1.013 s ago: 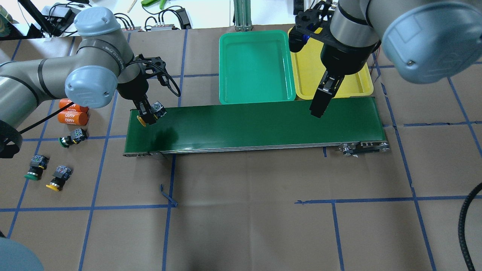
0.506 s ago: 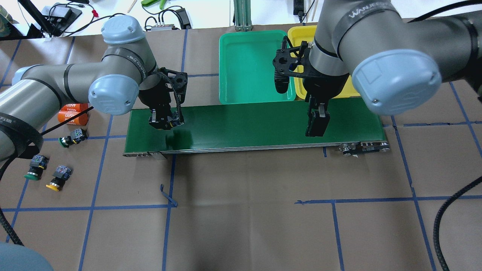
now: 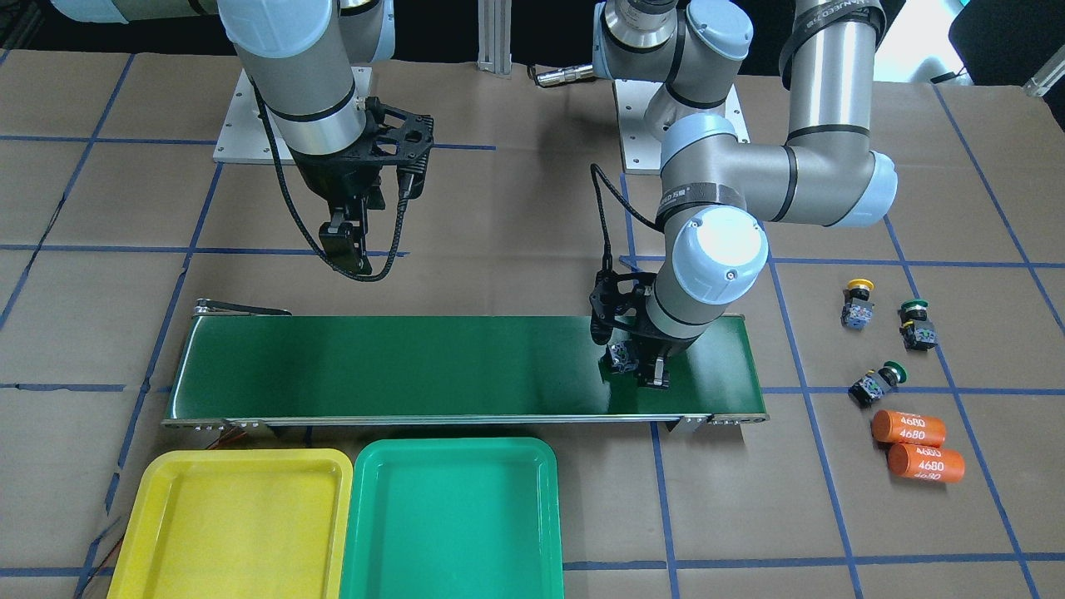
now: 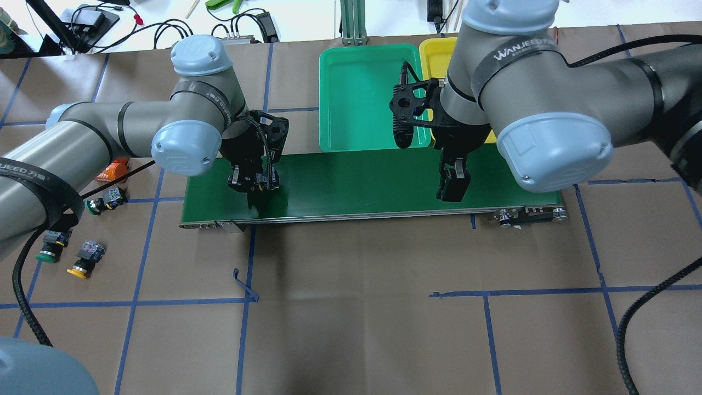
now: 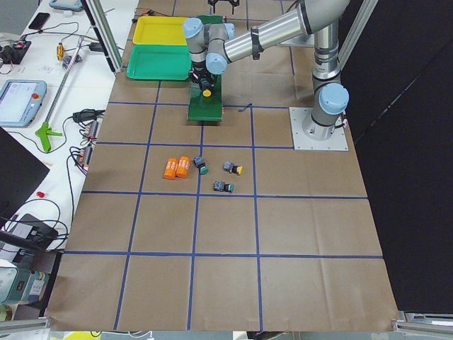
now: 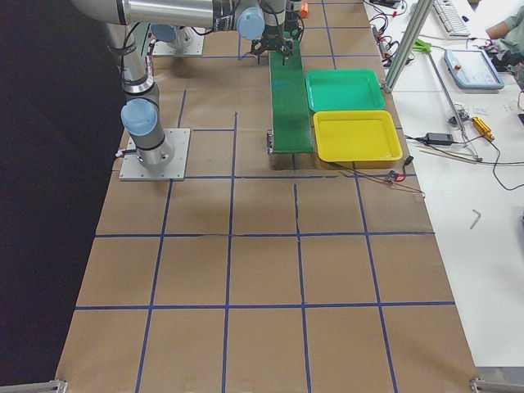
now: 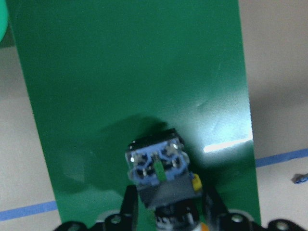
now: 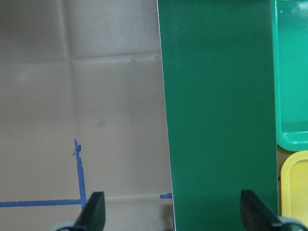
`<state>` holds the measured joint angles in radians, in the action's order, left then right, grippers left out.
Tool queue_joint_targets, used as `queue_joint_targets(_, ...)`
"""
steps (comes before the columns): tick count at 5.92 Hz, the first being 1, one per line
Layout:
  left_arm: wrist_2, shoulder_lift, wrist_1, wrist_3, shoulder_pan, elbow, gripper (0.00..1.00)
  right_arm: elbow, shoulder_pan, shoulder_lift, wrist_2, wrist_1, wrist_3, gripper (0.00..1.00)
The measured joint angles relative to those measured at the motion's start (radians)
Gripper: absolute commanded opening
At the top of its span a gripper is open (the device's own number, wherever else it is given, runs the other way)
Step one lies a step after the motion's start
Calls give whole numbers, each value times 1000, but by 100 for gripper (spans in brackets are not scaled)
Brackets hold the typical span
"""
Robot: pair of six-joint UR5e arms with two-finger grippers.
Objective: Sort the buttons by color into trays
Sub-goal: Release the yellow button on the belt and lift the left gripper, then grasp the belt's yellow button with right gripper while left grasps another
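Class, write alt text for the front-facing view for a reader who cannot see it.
The left claw is releasing a button at one end of the belt; the right claw hangs near the other end. A yellow tray and a green tray lie empty in front; three buttons sit aside.

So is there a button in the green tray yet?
No, the green tray shows a bare floor, and the left gripper is releasing one button over the belt.

My left gripper point(image 4: 253, 185) points straight down, jaws opening around a button point(image 7: 156, 166), arm bent at the elbow. My right gripper point(image 4: 452, 189) hangs vertical, jaws spread wide.
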<state>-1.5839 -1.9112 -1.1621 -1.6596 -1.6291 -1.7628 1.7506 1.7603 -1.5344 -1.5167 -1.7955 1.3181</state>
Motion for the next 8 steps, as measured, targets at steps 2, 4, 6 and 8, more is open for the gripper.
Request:
queue_joint_targets(2,9,43,-15,46,78,-1,93,2,1,10,9,-5,29,100)
queue_joint_targets(4,16,129,-68,167,282,-14,95,1,1,28,9,-25,72,100)
queue_joint_targets(6,20,151,-100,272,488,-34,96,0,26,69,10,-135,73,100)
queue_joint_targets(8,18,133,-64,377,653,-91,96,-6,104,161,8,-299,44,100)
